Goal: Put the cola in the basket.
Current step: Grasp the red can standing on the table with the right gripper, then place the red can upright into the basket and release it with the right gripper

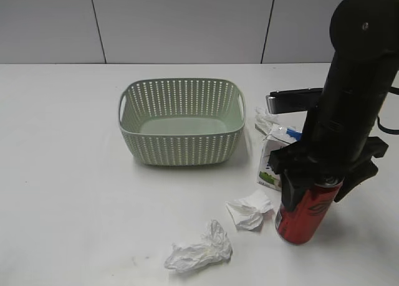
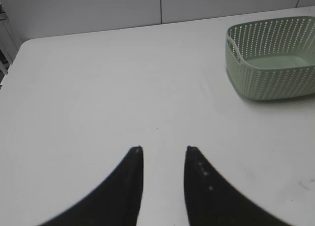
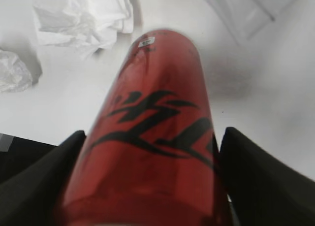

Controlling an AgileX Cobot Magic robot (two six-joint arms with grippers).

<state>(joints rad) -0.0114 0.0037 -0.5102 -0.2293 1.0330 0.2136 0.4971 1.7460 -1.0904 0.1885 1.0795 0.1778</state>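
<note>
The cola [image 1: 302,214] is a tall red can with dark lettering. It stands upright on the white table at the front right. My right gripper [image 1: 320,177] comes down over its top, with a finger pressed on each side. In the right wrist view the cola [image 3: 157,113] fills the gap between the two black fingers of the right gripper [image 3: 153,132]. The pale green basket [image 1: 181,146] stands empty at the table's middle, to the left of and behind the can. It also shows in the left wrist view [image 2: 270,78]. My left gripper [image 2: 162,148] is open and empty over bare table.
A white-and-blue milk carton [image 1: 271,158] stands right behind the can, between it and the basket. Two crumpled white papers [image 1: 249,211] [image 1: 199,248] lie to the can's left. The black flat shape at the back right is part of my right arm.
</note>
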